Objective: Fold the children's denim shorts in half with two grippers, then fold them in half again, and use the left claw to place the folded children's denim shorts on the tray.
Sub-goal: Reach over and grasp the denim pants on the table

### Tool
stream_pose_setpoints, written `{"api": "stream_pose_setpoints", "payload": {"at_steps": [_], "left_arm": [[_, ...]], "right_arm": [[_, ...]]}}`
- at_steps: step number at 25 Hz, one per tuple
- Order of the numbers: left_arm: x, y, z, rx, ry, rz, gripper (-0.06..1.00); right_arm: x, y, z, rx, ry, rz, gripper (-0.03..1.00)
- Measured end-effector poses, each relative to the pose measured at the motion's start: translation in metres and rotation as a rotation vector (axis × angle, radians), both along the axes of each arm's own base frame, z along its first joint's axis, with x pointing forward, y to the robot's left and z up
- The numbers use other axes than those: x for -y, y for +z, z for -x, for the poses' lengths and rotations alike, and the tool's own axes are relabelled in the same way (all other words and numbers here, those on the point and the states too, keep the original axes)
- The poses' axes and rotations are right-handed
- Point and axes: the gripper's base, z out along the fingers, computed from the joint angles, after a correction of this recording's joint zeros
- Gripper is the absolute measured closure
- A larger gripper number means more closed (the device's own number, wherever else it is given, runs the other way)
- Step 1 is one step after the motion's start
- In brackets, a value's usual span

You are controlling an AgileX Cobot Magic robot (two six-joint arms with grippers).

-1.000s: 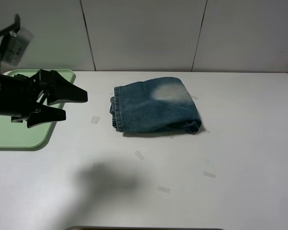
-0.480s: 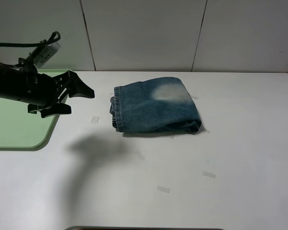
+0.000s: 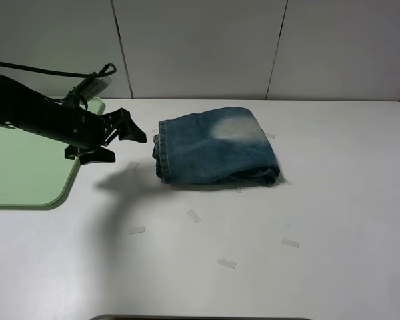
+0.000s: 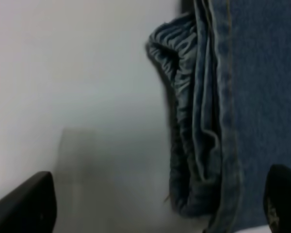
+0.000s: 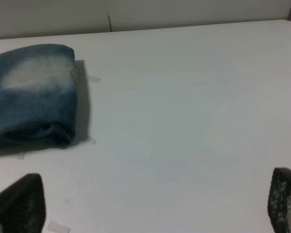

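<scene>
Tray (image 3: 20, 180): I am seeing it sitting bare at the table's left edge. Left gripper (image 3: 123, 139): gaping, holding nothing, now nearing the folded shorts (image 3: 217, 148). Right gripper (image 5: 150, 204): spread wide, holding nothing.

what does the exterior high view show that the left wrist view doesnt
Only the exterior high view shows the pale-green tray at the table's left edge, the front part of the left arm with its open left gripper just short of the shorts, the pale faded patch, and bits of tape on the table.

Only the left wrist view shows the gathered waistband close up, its stacked folded layers, and the two fingertips framing it.

Both show the folded denim shorts lying on the white table.
</scene>
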Motion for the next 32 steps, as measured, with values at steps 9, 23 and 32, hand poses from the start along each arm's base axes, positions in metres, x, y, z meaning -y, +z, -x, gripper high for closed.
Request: {"api": "stream_pose_setpoints", "payload": {"at_steps": [9, 23, 32], "left_arm": [[0.031, -0.026, -0.026, -0.026, -0.029, 0.014, 0.11], [0.091, -0.044, -0.051, -0.004, -0.087, 0.058, 0.18], [0.100, -0.056, -0.045, -0.051, -0.059, 0.052, 0.80]], "right_arm": [[0.000, 0.000, 0.000, 0.000, 0.000, 0.000, 0.27], [0.000, 0.000, 0.000, 0.000, 0.000, 0.000, 0.27], [0.000, 0.000, 0.000, 0.000, 0.000, 0.000, 0.27]]}}
